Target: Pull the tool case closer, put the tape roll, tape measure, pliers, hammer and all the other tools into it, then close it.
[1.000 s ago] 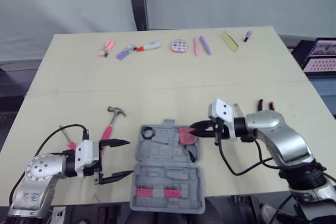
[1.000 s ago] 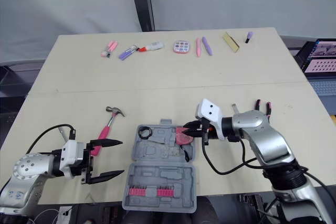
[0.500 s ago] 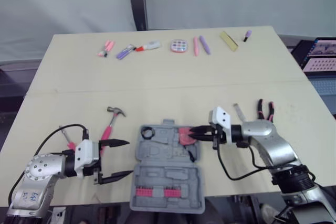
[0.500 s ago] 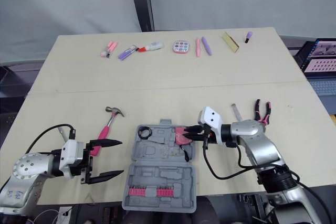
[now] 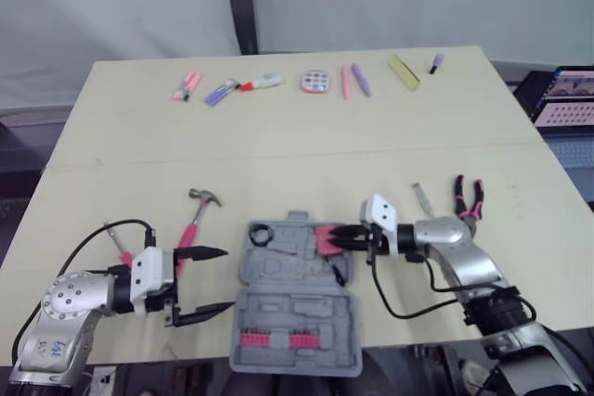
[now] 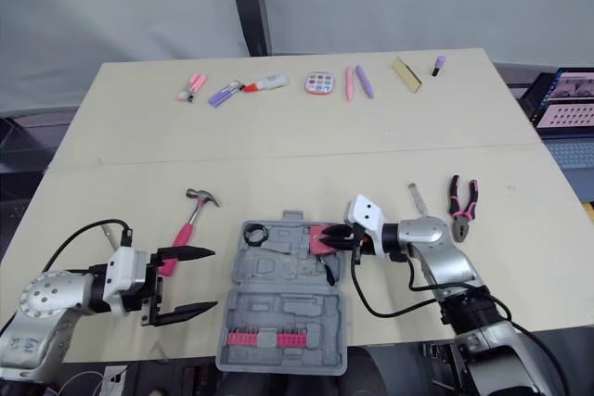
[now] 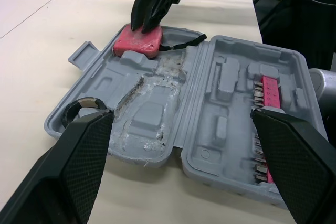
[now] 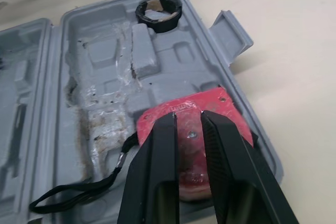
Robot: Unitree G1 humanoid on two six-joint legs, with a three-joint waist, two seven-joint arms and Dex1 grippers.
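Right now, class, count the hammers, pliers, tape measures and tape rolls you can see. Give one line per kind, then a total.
Hammer: 1
Pliers: 1
Tape measure: 1
Tape roll: 1
Total: 4

We see bright, even light across the pale worktop (image 5: 278,164); only soft, short shadows edge the tool case (image 5: 288,308).

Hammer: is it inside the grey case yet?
No, the hammer lies on the table, outside the open tool case, on its left.
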